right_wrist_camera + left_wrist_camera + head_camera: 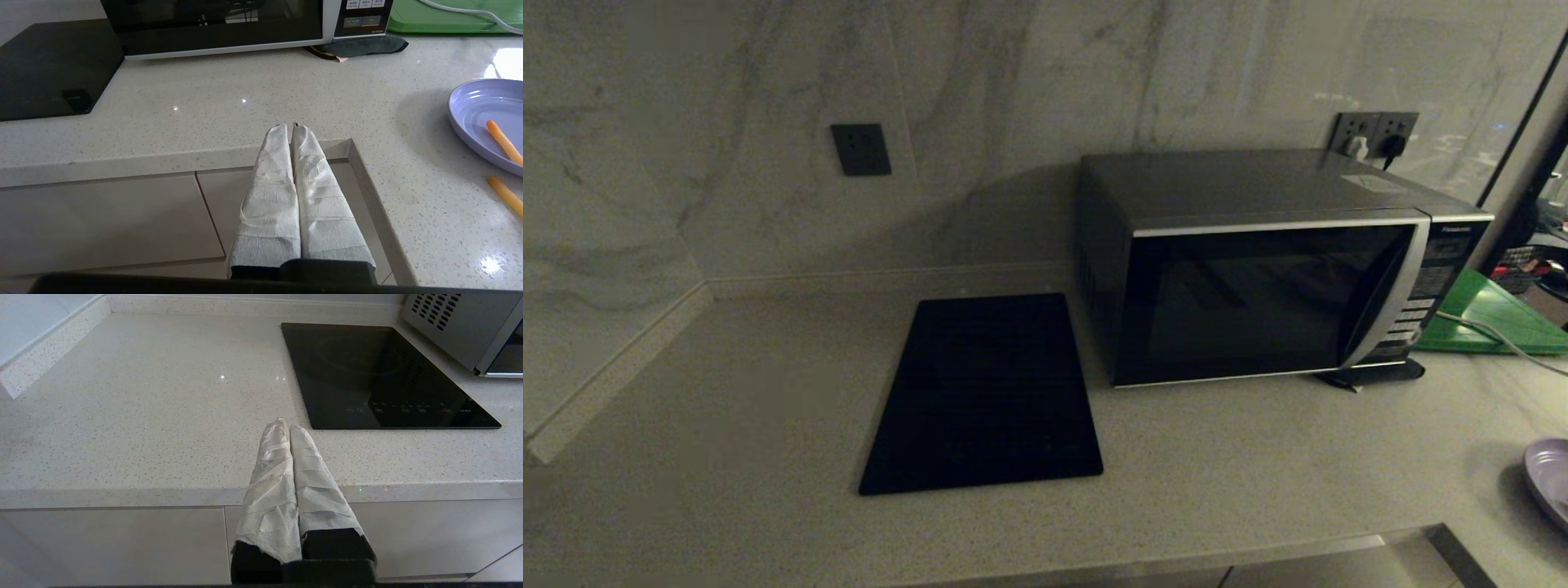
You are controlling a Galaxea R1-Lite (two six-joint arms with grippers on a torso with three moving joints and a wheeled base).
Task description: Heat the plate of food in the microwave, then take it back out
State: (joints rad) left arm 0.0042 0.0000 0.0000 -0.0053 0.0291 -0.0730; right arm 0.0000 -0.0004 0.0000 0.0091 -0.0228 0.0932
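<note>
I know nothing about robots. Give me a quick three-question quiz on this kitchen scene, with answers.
1. True or false: the microwave door is shut.
2. Which hand's camera shows the plate? A) left B) right
3. Fill in: beside the plate, one orange stick lies loose on the ____.

Key: 1 true. 2 B; the right hand and left hand are both shut, at the counter edge. 3 counter.

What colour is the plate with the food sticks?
Pale lavender purple. The plate shows best in the right wrist view.
</note>
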